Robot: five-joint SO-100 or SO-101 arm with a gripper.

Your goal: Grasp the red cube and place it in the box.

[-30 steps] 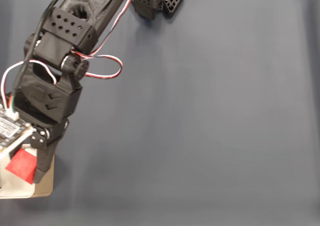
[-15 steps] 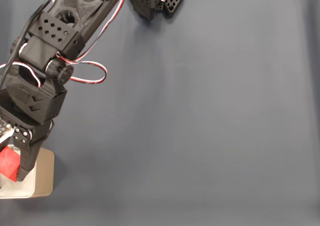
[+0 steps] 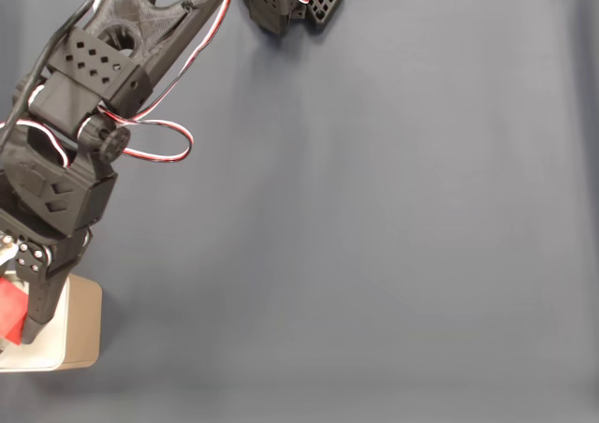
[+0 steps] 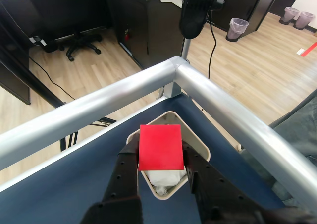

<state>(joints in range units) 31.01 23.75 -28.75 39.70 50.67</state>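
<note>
At the lower left of the fixed view, the end effector has carried the red cube further over the box, still clamped on it. Release appears due next.

We see the box tucked into the table's corner, hemmed by two silver rails on its far sides. The red cube covers most of its opening. The dark mat lies bare, perhaps to its edges.
</note>
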